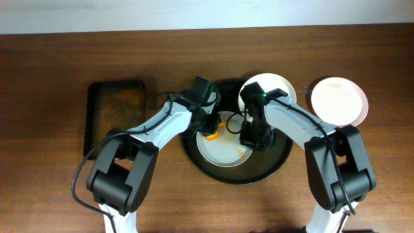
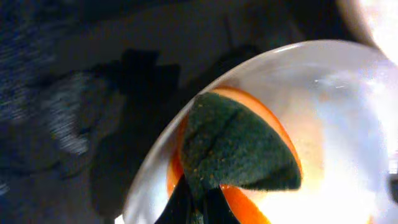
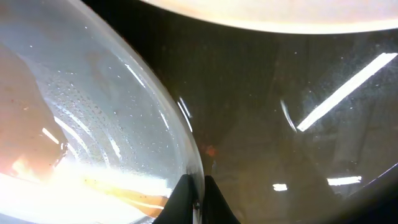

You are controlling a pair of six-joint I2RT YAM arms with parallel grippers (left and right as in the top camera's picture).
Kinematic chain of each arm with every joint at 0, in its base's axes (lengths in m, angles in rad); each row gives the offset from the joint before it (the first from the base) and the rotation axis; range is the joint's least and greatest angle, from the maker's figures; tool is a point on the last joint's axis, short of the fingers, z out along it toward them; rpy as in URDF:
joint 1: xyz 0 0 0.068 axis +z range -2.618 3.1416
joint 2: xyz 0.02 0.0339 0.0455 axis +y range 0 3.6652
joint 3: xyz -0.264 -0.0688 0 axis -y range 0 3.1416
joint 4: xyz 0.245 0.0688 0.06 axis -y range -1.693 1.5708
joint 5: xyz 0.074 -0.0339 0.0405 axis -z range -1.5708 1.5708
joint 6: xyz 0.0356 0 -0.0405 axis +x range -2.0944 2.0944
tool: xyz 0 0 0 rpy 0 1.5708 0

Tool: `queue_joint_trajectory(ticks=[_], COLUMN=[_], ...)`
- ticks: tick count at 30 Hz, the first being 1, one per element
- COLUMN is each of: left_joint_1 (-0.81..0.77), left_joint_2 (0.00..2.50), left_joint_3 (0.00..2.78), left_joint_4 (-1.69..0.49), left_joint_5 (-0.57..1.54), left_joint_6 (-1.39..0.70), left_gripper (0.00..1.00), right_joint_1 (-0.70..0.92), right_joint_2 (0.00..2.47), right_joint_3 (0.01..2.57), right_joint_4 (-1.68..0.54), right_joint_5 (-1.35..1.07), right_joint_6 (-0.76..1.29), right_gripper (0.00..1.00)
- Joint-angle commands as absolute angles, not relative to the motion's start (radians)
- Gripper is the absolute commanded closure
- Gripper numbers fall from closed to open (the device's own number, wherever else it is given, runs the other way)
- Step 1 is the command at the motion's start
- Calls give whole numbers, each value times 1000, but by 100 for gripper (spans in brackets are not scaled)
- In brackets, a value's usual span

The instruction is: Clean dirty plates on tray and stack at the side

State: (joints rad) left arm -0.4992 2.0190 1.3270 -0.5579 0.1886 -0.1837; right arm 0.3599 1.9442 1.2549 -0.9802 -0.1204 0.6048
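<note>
The black round tray (image 1: pixel 275 165) holds a white plate (image 1: pixel 220 152) with orange smears. My left gripper (image 1: pixel 210 126) is shut on a green scouring pad (image 2: pixel 239 146) and presses it on that plate's (image 2: pixel 336 112) left part, with orange showing around the pad. My right gripper (image 1: pixel 253 138) is shut on the same plate's right rim (image 3: pixel 186 149); its jaws (image 3: pixel 198 202) pinch the edge over the tray floor (image 3: pixel 280 124). A second plate (image 1: pixel 272 87) sits at the tray's far right edge. A third plate (image 1: pixel 337 101) lies on the table to the right of the tray.
A rectangular dark rusty-brown tray (image 1: pixel 116 113) lies on the wooden table (image 1: pixel 52 65) to the left of the arms. The second plate's edge (image 3: pixel 267 12) shows at the top of the right wrist view.
</note>
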Motion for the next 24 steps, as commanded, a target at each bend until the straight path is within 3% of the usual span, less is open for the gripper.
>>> queue_joint_trajectory(ticks=[1,8,13,15,17,19,20,24], left_joint_1=[-482,-479,-416,-374,-334,-303,-293,-292], left_joint_2=[1990,1695,1667,1660,1644,1626,1621,1621], left_joint_3=[1308,1316,1316,1316,1316,1316,1316,1316], left_joint_4=[-597,-596,-667,-688,-698,-698,-698,-715], left_joint_5=[43,-50,-49,-49,-49,-49,-49,-49], left_joint_6=[-179,-179,-179,-179,-179,-179,-179,-179], left_gripper=[100,99,99,99,99,99,100,100], right_joint_1=[365,365,365,366,367,367,367,366], right_joint_2=[1972,1972,1972,1972,1972,1979,1982,1963], right_joint_3=[1227,1227,1227,1227,1227,1227,1227,1227], right_joint_4=[-1000,-1003,-989,-962,-937,-925,-924,-936], right_joint_5=[-29,-28,-28,-29,-33,-33,-46,-31], right_joint_6=[603,603,603,603,603,603,603,580], right_gripper=[96,96,95,77,73,82,96,96])
